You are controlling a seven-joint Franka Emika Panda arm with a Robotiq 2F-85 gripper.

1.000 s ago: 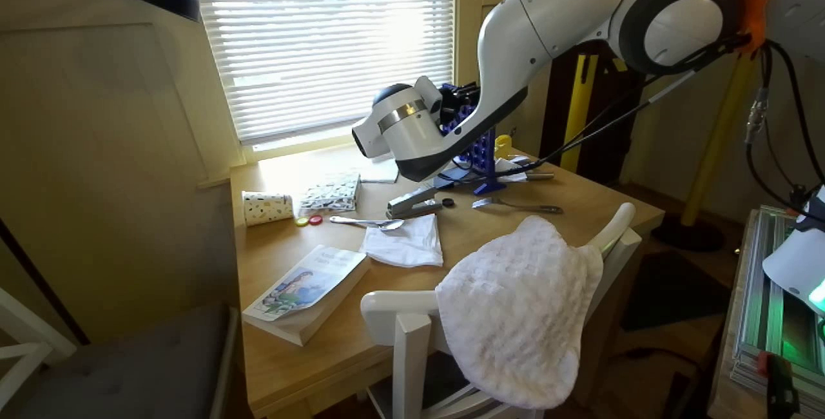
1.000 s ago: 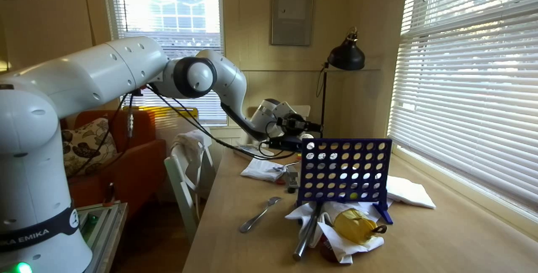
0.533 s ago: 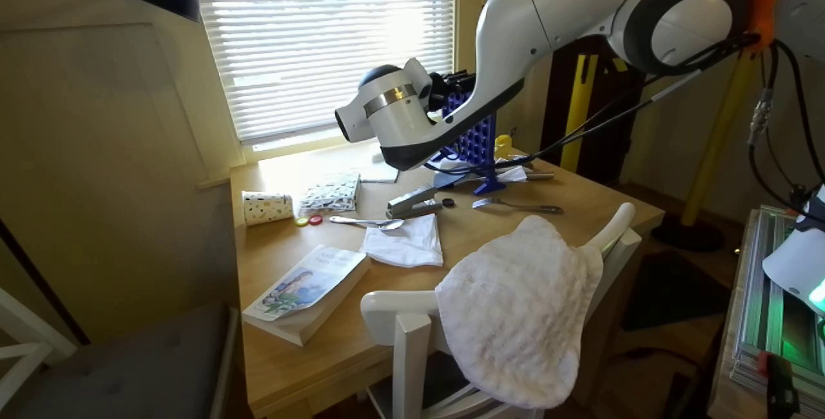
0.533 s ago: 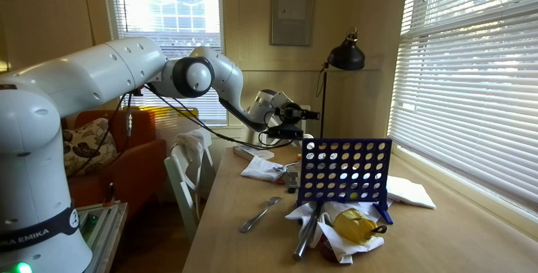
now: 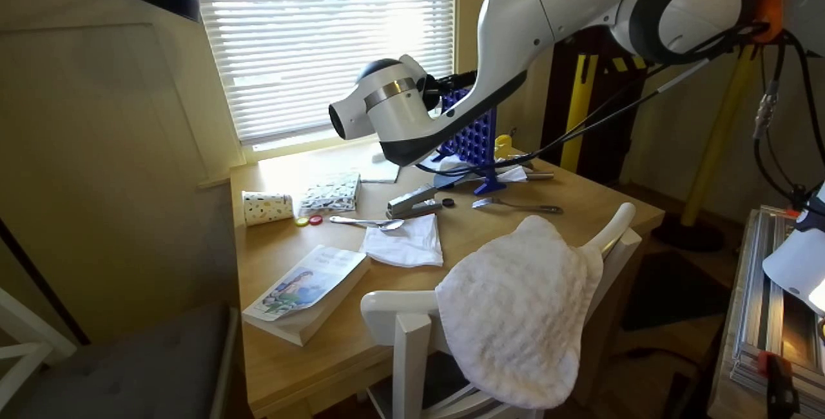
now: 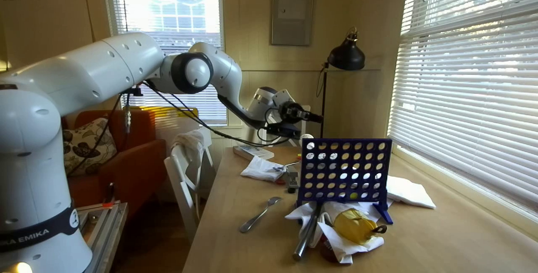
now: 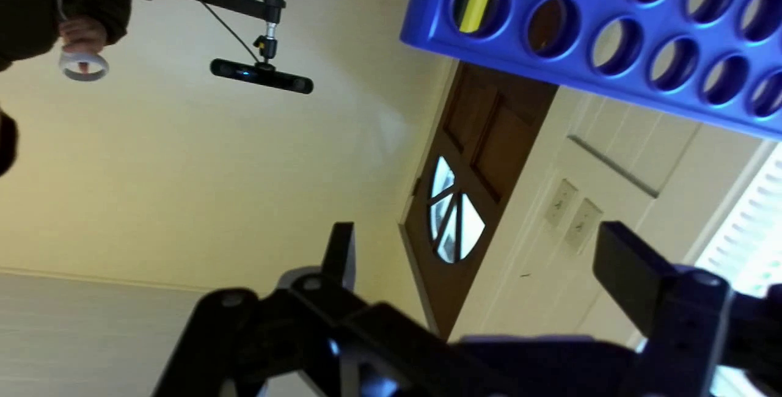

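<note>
My gripper is open, and nothing shows between its black fingers in the wrist view. It also shows in an exterior view, level in the air above the table. The nearest thing is the upright blue game rack with rows of round holes, a little below and beyond the fingertips. The rack also shows in an exterior view, partly behind the arm, and at the upper right of the wrist view. Gripper and rack look apart. One yellow-green disc shows low in the rack.
On the table lie a stapler, a fork, a spoon, a white napkin, a book, a patterned cup, a yellow packet and a metal handle. A chair with a white cloth stands at the table.
My arm has moved a little, shifting the gripper slightly sideways near the rack's top; the gripper's tilt has changed. The base light went from green to orange-white. Table things are unmoved.
</note>
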